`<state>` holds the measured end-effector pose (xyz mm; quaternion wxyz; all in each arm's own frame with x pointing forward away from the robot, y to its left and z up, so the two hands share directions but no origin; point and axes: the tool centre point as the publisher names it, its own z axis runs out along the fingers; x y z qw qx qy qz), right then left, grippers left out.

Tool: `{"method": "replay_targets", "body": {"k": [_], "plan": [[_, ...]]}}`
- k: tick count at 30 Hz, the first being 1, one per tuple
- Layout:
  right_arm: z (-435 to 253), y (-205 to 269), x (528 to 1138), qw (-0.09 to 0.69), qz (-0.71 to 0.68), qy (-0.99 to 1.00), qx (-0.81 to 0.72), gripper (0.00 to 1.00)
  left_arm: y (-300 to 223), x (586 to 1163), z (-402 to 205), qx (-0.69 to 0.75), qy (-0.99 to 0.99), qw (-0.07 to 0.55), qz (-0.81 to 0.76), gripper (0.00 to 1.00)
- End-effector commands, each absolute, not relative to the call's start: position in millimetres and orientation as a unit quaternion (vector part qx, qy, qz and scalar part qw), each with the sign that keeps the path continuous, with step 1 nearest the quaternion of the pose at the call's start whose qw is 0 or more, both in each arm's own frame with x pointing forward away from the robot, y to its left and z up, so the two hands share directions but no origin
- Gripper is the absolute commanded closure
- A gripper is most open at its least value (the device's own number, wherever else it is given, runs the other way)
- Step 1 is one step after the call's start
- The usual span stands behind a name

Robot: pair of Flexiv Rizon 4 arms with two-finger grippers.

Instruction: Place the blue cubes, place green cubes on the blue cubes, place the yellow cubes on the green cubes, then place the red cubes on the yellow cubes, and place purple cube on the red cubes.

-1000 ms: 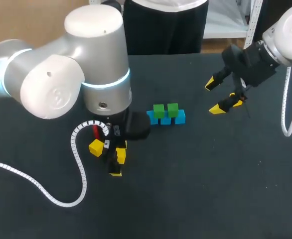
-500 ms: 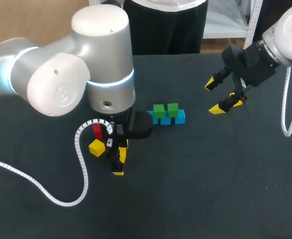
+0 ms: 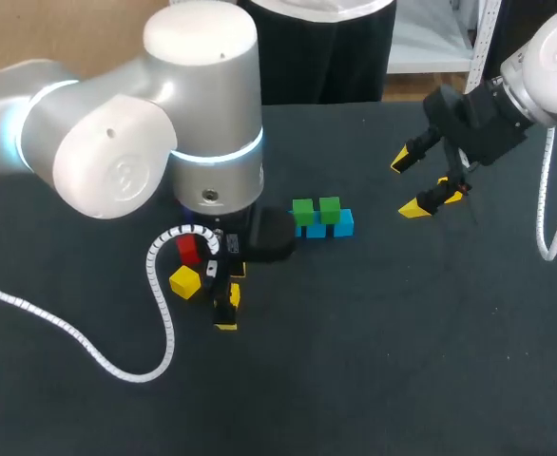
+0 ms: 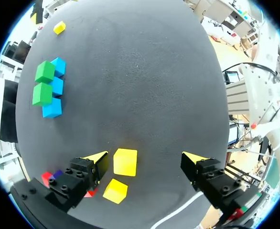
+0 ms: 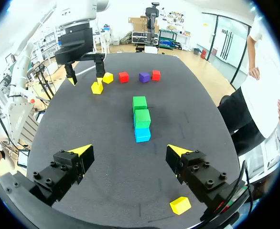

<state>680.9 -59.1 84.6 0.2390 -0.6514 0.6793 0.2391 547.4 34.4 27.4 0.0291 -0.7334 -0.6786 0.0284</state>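
Three blue cubes (image 3: 342, 223) lie in a row mid-table, with two green cubes (image 3: 303, 211) stacked on them. The same row shows from the left wrist: blue cubes (image 4: 51, 108), green cubes (image 4: 42, 94). My left gripper (image 4: 147, 160) is open and low over the table. One yellow cube (image 4: 125, 162) lies between its fingers, and a second yellow cube (image 4: 115, 190) sits just behind. Red cubes (image 5: 123, 77) and a purple cube (image 5: 144, 77) lie beside them. My right gripper (image 5: 129, 151) hangs open and empty, back from the blue cubes (image 5: 142, 134). In the head view my left gripper (image 3: 227, 302) stands beside a yellow cube (image 3: 184, 282).
One more yellow cube (image 5: 180, 205) lies under my right gripper's wrist, near the far right of the table (image 3: 374, 361). The left arm's big elbow hides part of the table's left side, and its white cable (image 3: 160, 313) trails over the front left.
My left arm has shifted a little to the right and its gripper has edged closer to the yellow cubes. The right arm has kept still.
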Motion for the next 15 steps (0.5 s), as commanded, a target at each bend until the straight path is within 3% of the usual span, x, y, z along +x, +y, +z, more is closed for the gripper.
{"method": "replay_targets", "body": {"k": [1,15], "plan": [[85,-59,680,0.240,0.239,0.679,-0.651,0.00,33,556,24,-0.735,-0.676,0.034,0.031,0.00],[85,-59,680,0.240,0.239,0.679,-0.651,0.00,40,557,13,-0.716,-0.696,0.031,0.041,0.00]]}}
